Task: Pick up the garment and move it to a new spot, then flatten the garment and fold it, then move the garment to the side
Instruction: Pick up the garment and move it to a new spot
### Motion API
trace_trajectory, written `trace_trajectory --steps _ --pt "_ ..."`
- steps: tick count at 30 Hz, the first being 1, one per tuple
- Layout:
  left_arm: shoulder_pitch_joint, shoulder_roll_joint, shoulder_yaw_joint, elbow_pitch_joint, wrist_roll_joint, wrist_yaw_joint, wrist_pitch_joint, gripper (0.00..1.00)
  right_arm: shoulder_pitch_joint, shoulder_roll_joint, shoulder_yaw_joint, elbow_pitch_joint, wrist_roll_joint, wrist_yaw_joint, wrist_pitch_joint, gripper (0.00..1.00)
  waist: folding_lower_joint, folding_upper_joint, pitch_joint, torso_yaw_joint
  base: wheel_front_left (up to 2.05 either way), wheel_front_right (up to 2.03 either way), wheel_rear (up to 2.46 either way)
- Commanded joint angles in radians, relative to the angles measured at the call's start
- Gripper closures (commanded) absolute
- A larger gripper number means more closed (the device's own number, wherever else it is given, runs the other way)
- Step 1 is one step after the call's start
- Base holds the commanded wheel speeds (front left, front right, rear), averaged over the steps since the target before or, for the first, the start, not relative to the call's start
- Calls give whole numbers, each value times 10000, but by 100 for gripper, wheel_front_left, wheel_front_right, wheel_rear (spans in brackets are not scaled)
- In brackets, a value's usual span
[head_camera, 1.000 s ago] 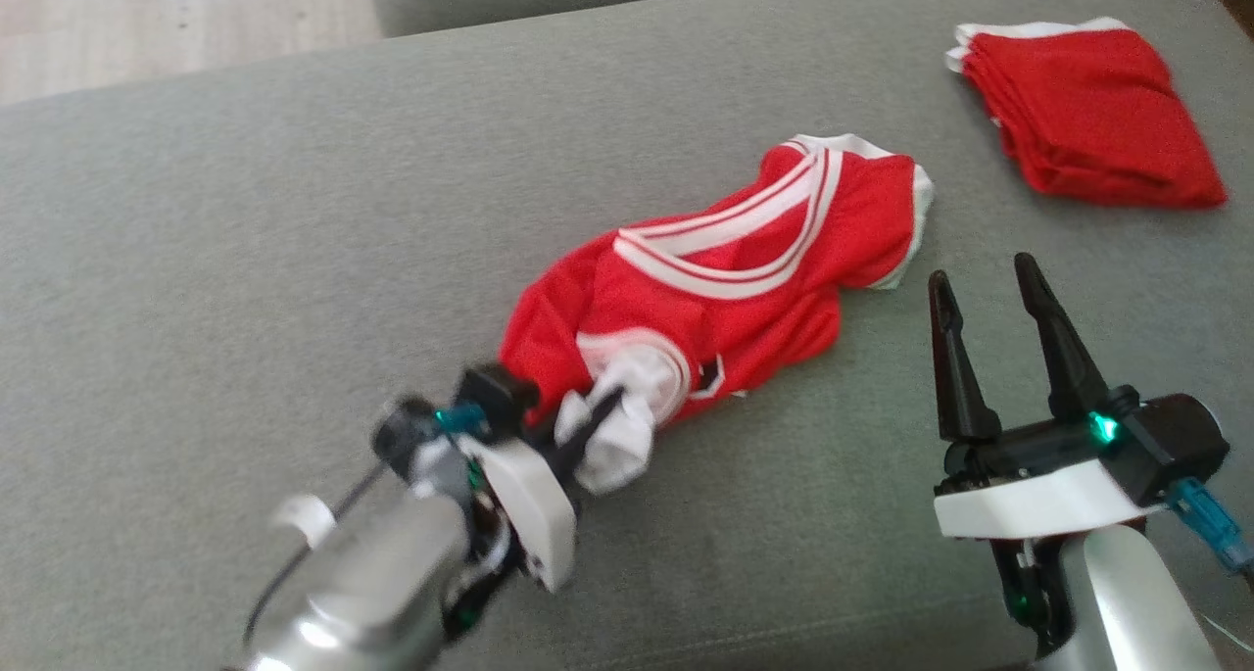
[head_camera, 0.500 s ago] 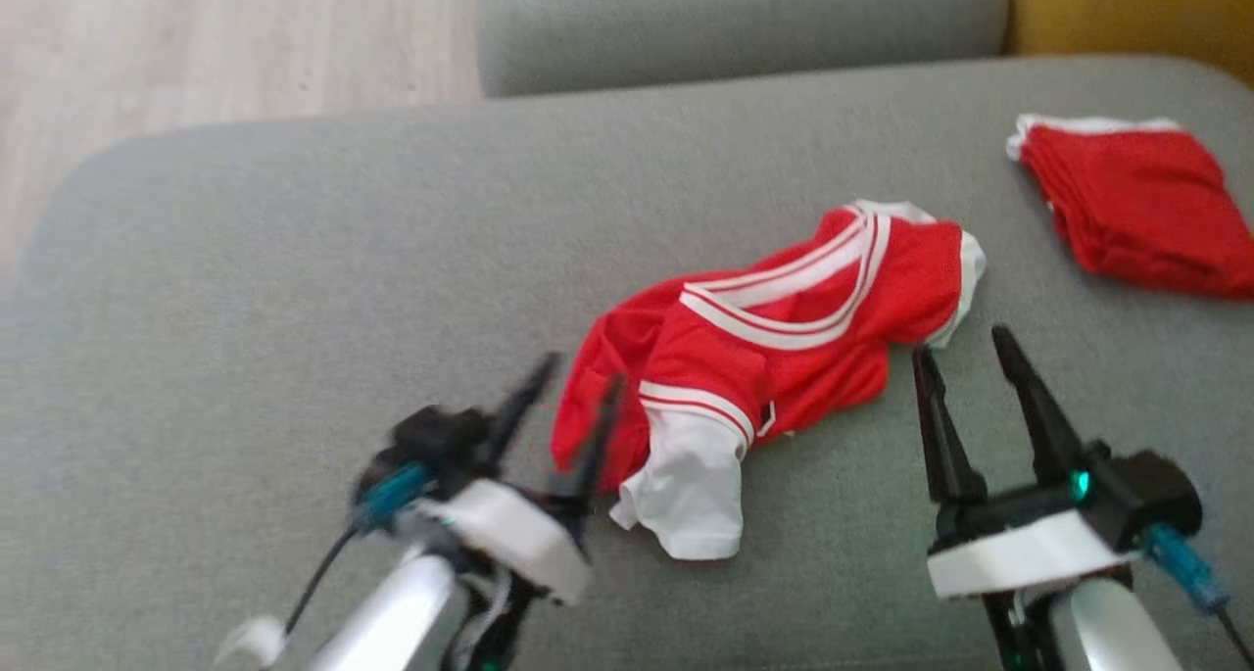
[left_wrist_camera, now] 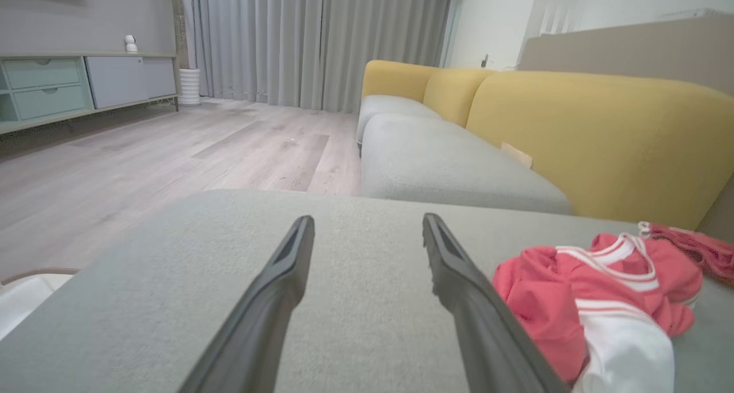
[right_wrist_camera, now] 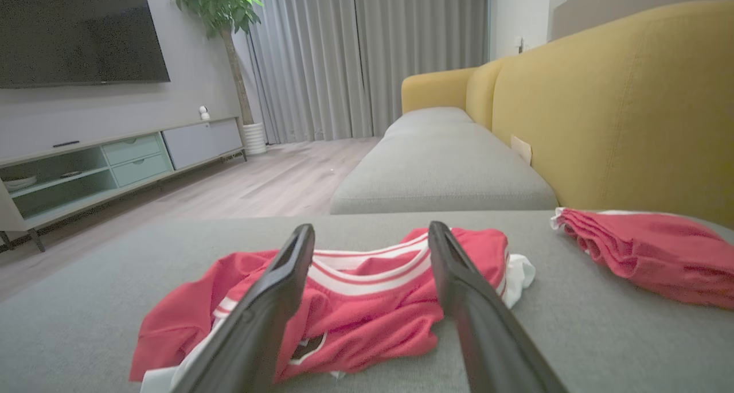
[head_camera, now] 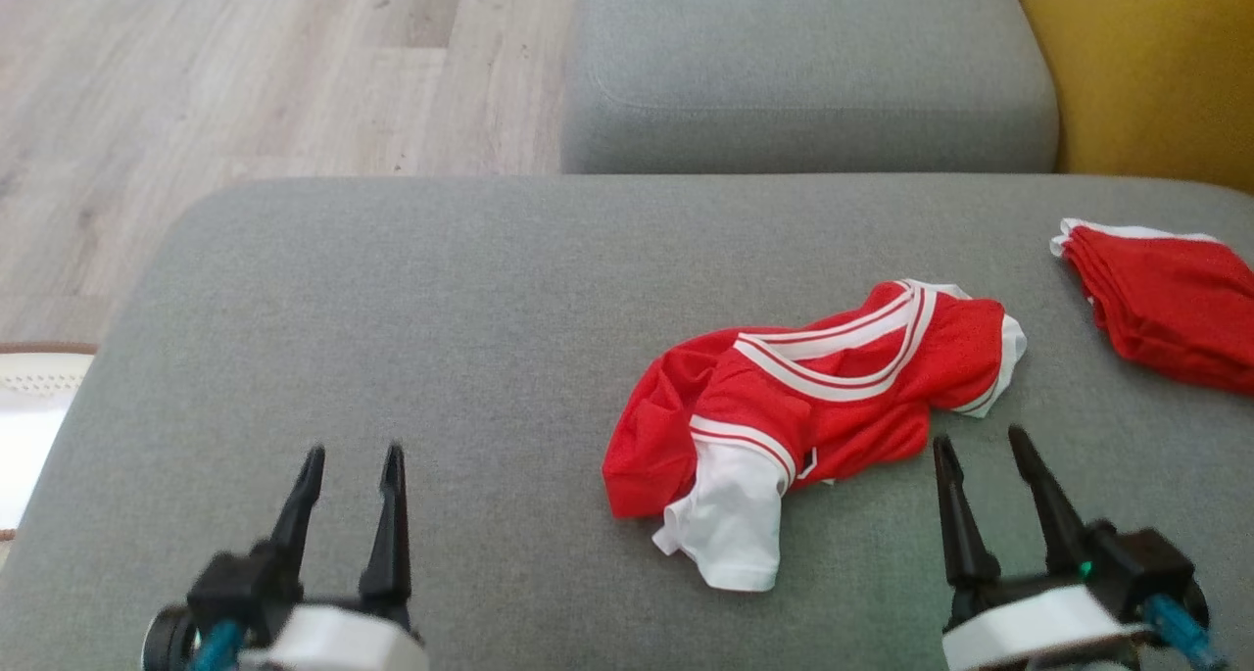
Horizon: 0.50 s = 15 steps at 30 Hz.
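The garment (head_camera: pixel 862 411) looks light and limp, likely best pinched at its striped collar (head_camera: pixel 833 385), lying between the wide-open, empty left gripper (head_camera: pixel 354 451) and right gripper (head_camera: pixel 979 437).

The garment (head_camera: pixel 813 397) lies on the cushion (head_camera: pixel 392 309), a folded pile (head_camera: pixel 1166 299) to its right.

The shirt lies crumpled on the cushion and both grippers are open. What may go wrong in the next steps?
1. The red garment is bunched and its layers overlap. A pinch by the right gripper may catch several layers at once, so the garment would likely not spread flat.
2. The folded red pile lies near it on the right. Flattening toward that side may disturb the pile.
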Motion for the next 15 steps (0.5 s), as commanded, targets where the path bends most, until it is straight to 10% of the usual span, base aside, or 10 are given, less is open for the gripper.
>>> trace_trajectory --steps 1,15 --pt "-355 -33 380 -375 191 -47 -121 0 -244 -17 159 -229 52 -19 4 0 0 -1 -83 66 0 0 0" --pt "587 -517 1037 -333 1656 -593 -122 0 50 88 -61 466 -9 -19 4 0 0 -1 -335 14 0 0 0"
